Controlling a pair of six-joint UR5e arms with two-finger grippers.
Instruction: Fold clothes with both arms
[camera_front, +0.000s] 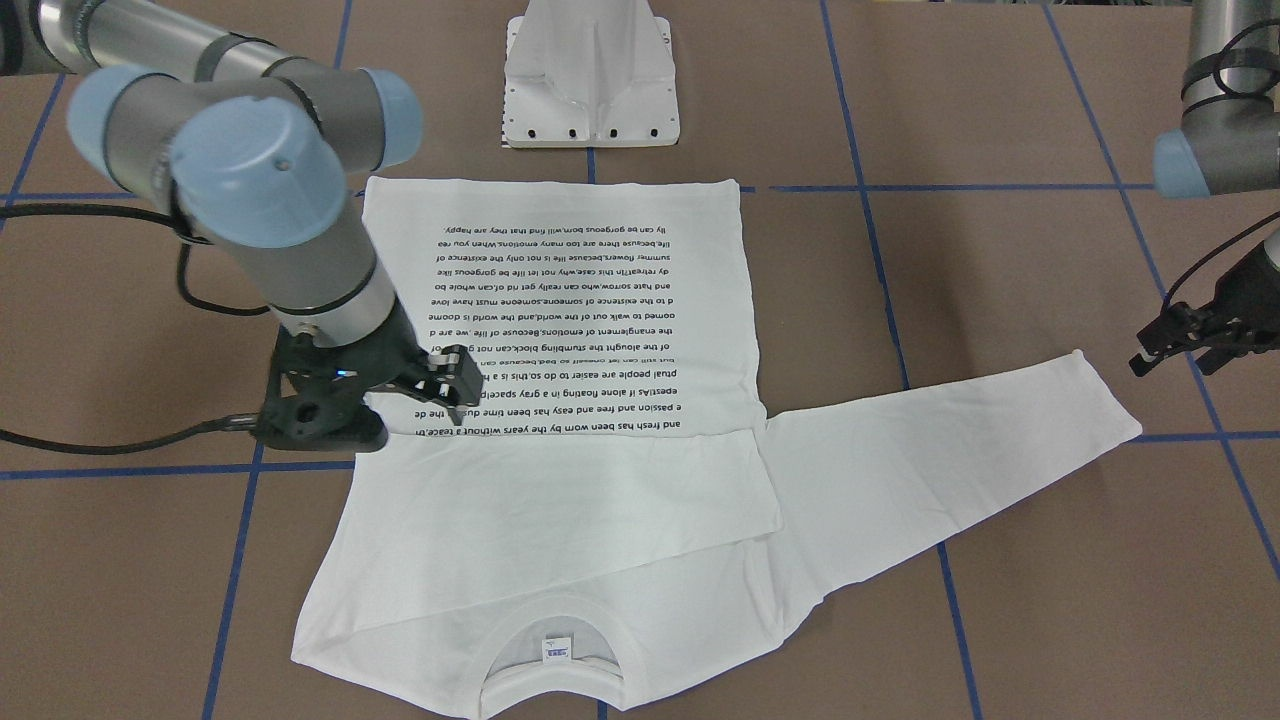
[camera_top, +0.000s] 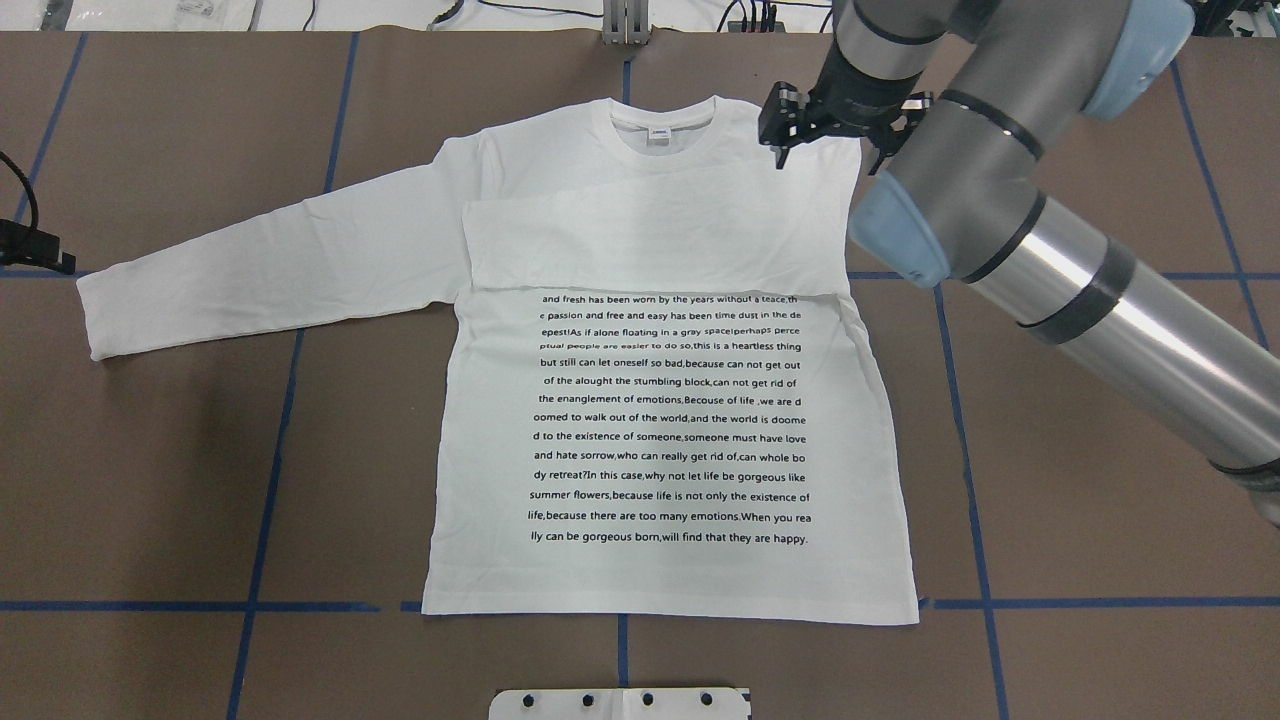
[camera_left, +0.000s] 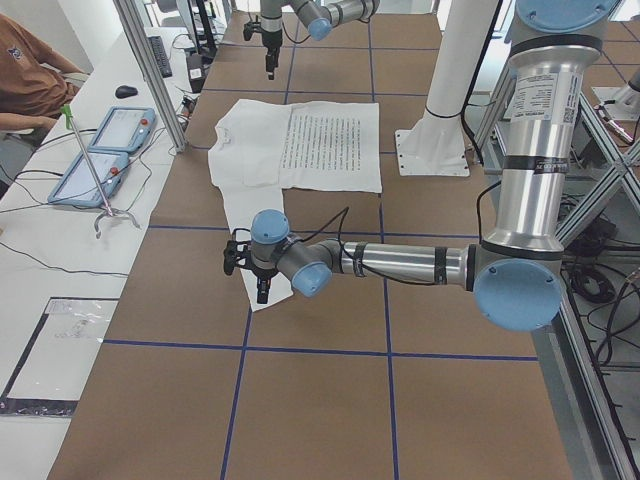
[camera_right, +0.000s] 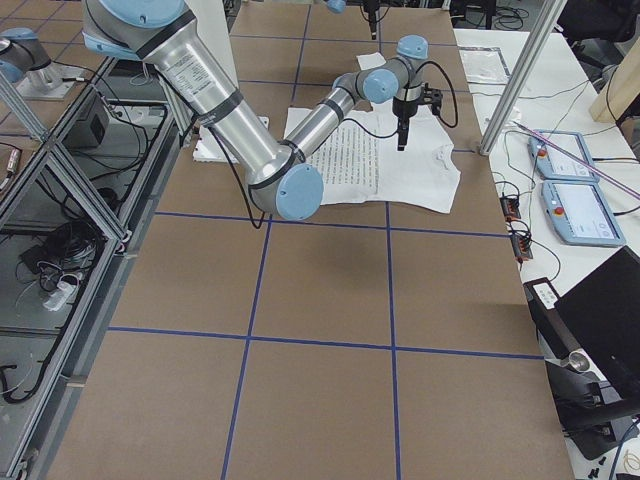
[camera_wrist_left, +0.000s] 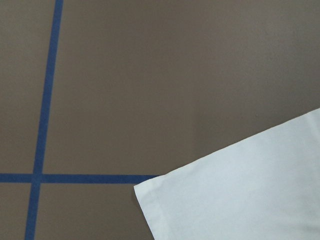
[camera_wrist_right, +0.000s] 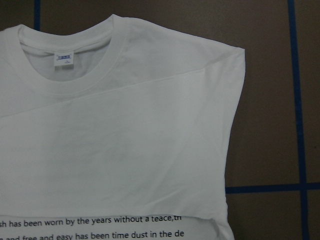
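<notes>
A brown desk (camera_top: 150, 450) crossed by blue tape lines (camera_top: 268, 480) carries everything. A white metal base (camera_front: 592, 90) stands at the robot's edge of the desk, just clear of the shirt's hem. Off the desk's far side, a bench holds two blue tablets (camera_left: 110, 130).

The right arm (camera_top: 1050, 260) reaches in over the desk, and in the overhead view it hides the shirt's edge near that shoulder. The right claw (camera_top: 781, 150) hangs over that shoulder beside the collar. It is open. The left claw (camera_front: 1150, 355) sits just beyond the cuff (camera_wrist_left: 200, 210) of the outstretched sleeve (camera_top: 270, 270). It is also open.

The white shirt (camera_top: 650, 240) lies flat mid-desk, print side up, hem toward the robot. The collar (camera_top: 660, 110) with its small label (camera_top: 658, 132) points away. The sleeve on the robot's right is folded across the chest as a plain band, covering the top of the black text block (camera_top: 670, 420). The other sleeve stretches out to the robot's left.
</notes>
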